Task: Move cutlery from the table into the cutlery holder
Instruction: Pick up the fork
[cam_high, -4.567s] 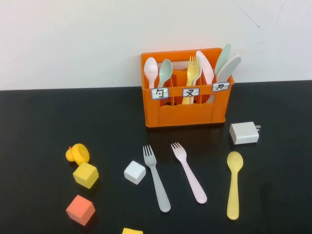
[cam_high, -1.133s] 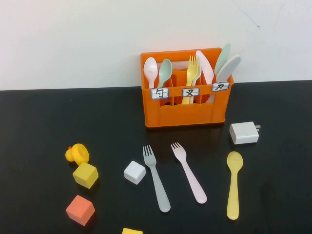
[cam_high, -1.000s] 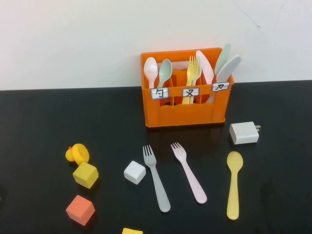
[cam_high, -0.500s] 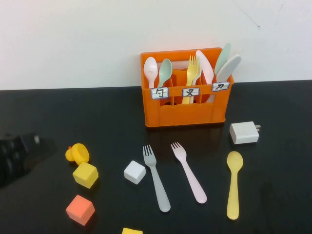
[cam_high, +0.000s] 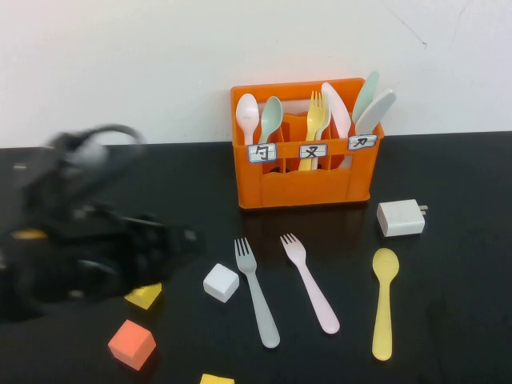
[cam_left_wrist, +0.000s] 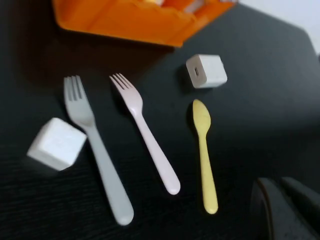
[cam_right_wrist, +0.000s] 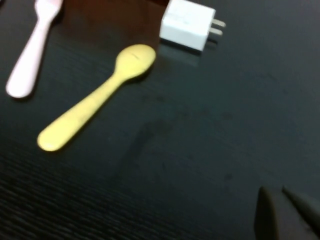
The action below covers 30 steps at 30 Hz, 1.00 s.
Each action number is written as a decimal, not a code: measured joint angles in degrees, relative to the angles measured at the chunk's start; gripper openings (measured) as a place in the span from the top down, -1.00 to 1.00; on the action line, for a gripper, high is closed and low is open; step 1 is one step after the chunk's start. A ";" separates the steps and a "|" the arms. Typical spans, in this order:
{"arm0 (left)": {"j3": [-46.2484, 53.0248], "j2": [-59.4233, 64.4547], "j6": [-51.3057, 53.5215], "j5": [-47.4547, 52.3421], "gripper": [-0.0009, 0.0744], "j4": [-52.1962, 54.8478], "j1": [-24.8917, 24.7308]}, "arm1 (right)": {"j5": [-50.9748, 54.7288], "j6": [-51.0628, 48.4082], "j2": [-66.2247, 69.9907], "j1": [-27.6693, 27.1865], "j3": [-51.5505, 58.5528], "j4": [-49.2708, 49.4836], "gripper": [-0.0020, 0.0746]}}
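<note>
Three plastic pieces are lying flat mid-table, toward the near edge, in front of the orange cutlery holder (cam_high: 305, 144) by the far edge: a grey-green fork (cam_high: 257, 293), a pale pink fork (cam_high: 310, 282) and a yellow spoon (cam_high: 384, 302). They are looking light, stiff and smooth, best pinched across the slim handle. The left gripper (cam_high: 172, 244) is blurring over the left side, the right gripper (cam_right_wrist: 286, 214) is hanging near the spoon; both are closed and empty.
</note>
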 joint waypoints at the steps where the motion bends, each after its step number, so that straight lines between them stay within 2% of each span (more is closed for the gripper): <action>1: -0.10 1.40 -0.70 -2.20 0.98 0.43 -1.73 | 0.13 -1.65 0.00 0.00 0.00 1.12 0.95; 5: -2.39 9.07 -3.55 -6.83 0.98 4.72 -7.52 | 0.13 -9.09 0.00 0.00 0.00 7.13 0.95; 10: -10.05 21.51 -13.03 -4.36 0.98 16.24 -9.77 | 0.13 -13.70 0.00 0.00 0.00 10.41 0.95; 15: -20.16 31.97 -28.81 7.91 0.98 38.37 -11.26 | 0.13 -14.50 0.00 0.00 0.00 11.32 0.95; 18: -25.43 36.70 -36.87 15.62 0.98 47.68 -12.11 | 0.13 -14.63 0.00 0.00 0.00 11.41 0.95; 26: -28.15 41.22 -48.56 15.22 0.97 50.33 -12.69 | 0.13 -14.73 0.00 0.00 0.00 11.44 0.95; 28: -28.15 41.75 -50.64 14.24 0.91 50.33 -12.69 | 0.13 -14.73 0.00 0.00 0.00 11.68 0.95; 30: -28.15 42.48 -51.33 13.32 0.75 50.33 -12.69 | 0.13 -14.73 0.00 0.00 0.00 12.12 0.95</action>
